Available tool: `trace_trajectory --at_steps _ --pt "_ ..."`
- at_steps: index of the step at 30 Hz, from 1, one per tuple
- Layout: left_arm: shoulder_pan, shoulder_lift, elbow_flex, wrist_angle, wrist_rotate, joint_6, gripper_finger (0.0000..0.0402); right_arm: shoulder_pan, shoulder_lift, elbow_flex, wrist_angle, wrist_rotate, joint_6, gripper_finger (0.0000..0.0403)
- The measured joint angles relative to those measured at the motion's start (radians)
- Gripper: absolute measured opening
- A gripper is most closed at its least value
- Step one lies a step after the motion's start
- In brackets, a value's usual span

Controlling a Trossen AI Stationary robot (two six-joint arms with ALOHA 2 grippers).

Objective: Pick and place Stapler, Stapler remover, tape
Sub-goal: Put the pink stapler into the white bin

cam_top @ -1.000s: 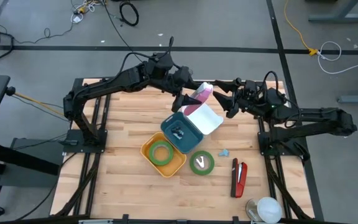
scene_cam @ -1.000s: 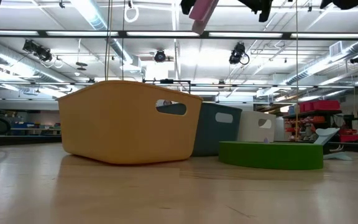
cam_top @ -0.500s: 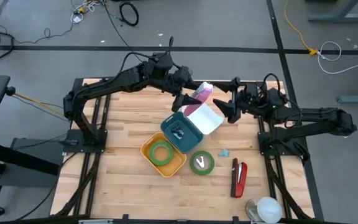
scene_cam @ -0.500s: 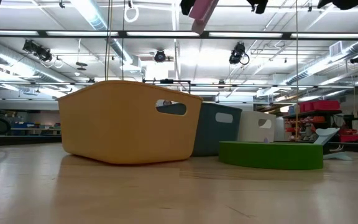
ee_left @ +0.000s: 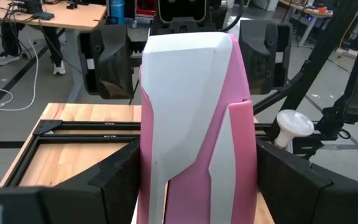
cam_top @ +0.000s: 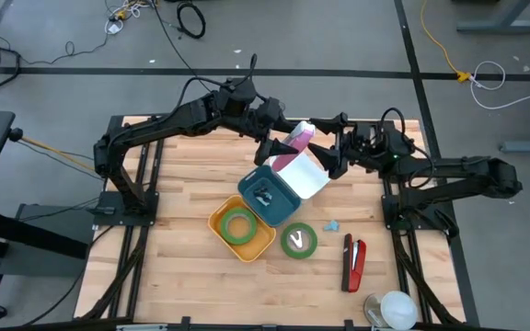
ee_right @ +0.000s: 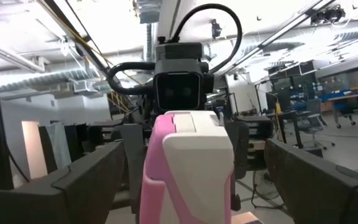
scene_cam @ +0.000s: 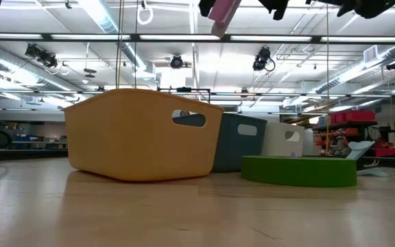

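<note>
Pink-and-white stapler [ee_left: 194, 118], upright, pinched by left gripper [cam_top: 279, 145] above white bin [cam_top: 304, 176]; right gripper [cam_top: 331, 158] spread wide, flanking stapler.

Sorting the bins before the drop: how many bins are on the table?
3, clustered mid-table: a yellow bin nearest the front edge holding a green tape roll, a dark teal bin behind it, and a white bin farther back on the right arm's side. None look hidden.
</note>
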Motion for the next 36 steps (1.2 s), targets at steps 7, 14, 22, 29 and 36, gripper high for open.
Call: trace_trajectory --at_steps 7,14,22,29,36 --pt "0.000 0.000 0.000 0.000 0.000 -0.017 0.0276 -0.004 0.043 0.000 0.043 -0.022 0.001 0.0387" --pt "0.000 0.000 0.000 0.000 0.000 -0.016 0.0276 -0.005 0.099 0.000 0.131 -0.022 0.005 0.0386" --pt "0.000 0.000 0.000 0.000 0.000 -0.018 0.0276 -0.006 0.127 0.000 0.150 -0.021 0.011 0.0366" --pt "0.000 0.000 0.000 -0.001 -0.001 -0.021 0.0276 -0.012 0.127 0.000 0.158 -0.023 0.052 0.0324" --pt "0.000 0.000 0.000 -0.001 -0.002 -0.022 0.0276 -0.012 0.127 0.000 0.160 -0.025 0.052 0.0266"
